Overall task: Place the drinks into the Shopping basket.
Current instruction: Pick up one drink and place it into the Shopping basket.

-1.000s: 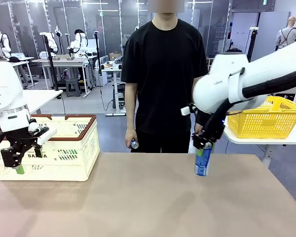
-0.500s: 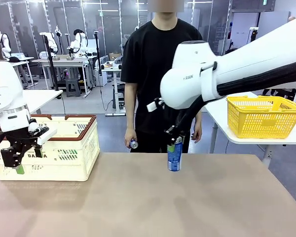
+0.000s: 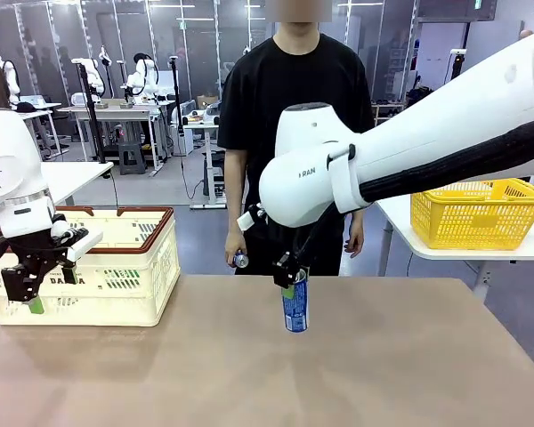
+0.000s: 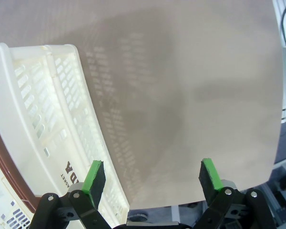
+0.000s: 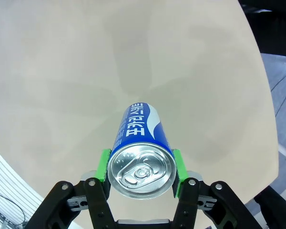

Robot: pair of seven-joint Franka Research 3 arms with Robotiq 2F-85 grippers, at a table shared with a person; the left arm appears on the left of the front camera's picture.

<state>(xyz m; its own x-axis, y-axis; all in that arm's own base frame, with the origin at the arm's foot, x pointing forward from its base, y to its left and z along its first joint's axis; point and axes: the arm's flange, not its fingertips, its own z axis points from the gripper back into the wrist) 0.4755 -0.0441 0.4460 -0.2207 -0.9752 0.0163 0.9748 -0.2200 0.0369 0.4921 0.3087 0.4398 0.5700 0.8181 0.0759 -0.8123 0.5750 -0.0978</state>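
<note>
The slim blue can (image 3: 295,307), white-lettered, is upright over the middle of the bench (image 3: 356,374), well apart from the cream, brown-rimmed Shopping basket (image 3: 125,276) at the left end. The right wrist view looks down on its silver top and pull tab (the front view gives its blue side instead), with the right pincer (image 5: 140,168) clamped on it just under the rim. The left pincer (image 4: 152,175) hangs spread wide, holding nothing, beside the basket's slotted wall.
</note>
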